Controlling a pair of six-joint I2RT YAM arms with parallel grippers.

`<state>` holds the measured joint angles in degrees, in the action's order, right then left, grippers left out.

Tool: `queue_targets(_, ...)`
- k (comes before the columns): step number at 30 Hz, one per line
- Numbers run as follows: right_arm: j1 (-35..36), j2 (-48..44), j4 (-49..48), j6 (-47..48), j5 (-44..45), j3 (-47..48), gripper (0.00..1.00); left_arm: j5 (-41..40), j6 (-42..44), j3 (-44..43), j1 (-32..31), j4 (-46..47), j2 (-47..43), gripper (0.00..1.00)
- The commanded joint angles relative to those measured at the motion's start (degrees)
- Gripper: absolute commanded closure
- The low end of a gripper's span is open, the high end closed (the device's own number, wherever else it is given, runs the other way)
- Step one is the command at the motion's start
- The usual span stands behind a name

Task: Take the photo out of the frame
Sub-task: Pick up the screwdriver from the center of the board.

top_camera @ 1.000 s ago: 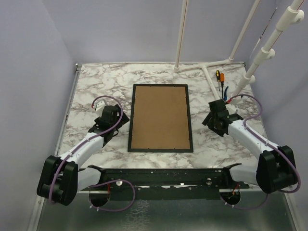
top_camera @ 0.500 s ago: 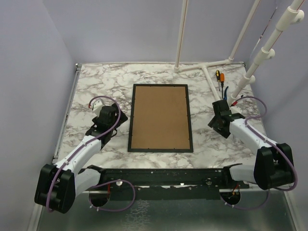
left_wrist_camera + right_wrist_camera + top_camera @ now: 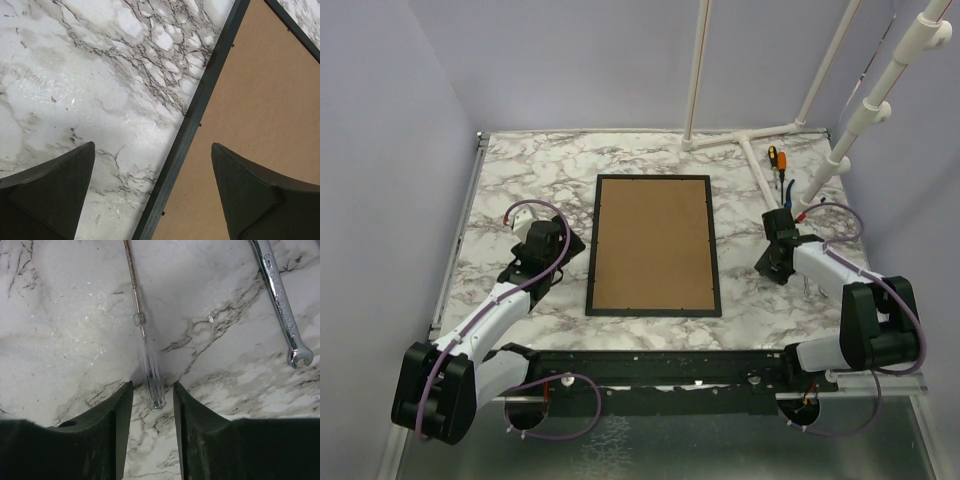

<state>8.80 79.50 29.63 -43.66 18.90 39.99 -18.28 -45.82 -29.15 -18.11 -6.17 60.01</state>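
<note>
The frame (image 3: pixel 654 245) lies face down in the middle of the table, brown fibreboard back up inside its thin black border. The photo is hidden under that back. My left gripper (image 3: pixel 560 245) stands open over the marble just left of the frame. In the left wrist view the black border (image 3: pixel 192 125) runs between the jaws of the left gripper (image 3: pixel 153 146), one finger showing against marble and one against the board. My right gripper (image 3: pixel 772 268) is to the right of the frame, off it. Its jaws (image 3: pixel 153 385) stand narrowly apart either side of a clear-handled screwdriver (image 3: pixel 150 375), a gap on each side.
A steel wrench (image 3: pixel 282 305) lies on the marble right of the clear screwdriver. An orange-handled screwdriver (image 3: pixel 772 157) and a blue-handled tool (image 3: pixel 788 187) lie at the back right beside a white pipe stand (image 3: pixel 750 140). Walls close in both sides.
My right gripper has come down over the clear screwdriver, and its jaws have narrowed. The left arm shifted slightly earlier and is now still.
</note>
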Motion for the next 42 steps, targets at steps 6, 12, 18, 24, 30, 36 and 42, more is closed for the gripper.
queue_targets(6,-0.54,1.45,0.4,0.37,-2.33,0.44,0.99,2.96,0.71,-2.37,-0.09,-0.63,0.74,0.01)
queue_targets(12,-0.53,-5.74,5.65,1.23,-16.93,1.9,0.99,13.75,1.69,-4.14,-0.09,2.2,2.09,0.01)
queue_targets(18,-0.12,-14.07,9.89,7.34,-33.44,5.57,0.99,30.84,-1.3,-1.48,-1.3,17.64,-0.17,0.02)
queue_targets(24,0.1,-24.36,2.76,17.28,-51.55,6.73,0.99,38.34,-2.23,-4.38,-7.44,25.68,2.28,0.04)
queue_targets(30,6.71,-23.94,-10.99,15.26,-65.11,5.34,0.99,39.14,-3.81,-9.06,-15.11,28.8,4.43,0.09)
queue_targets(36,14.44,-20.57,-15.25,18.62,-63.47,7.18,0.99,40.58,-7.08,-11.0,-17.2,31.07,6.05,0.22)
queue_targets(42,17.19,-17.51,-16.32,19.87,-63.27,9.64,1.0,42.24,-7.23,-11.38,-17.88,31.14,7.68,0.38)
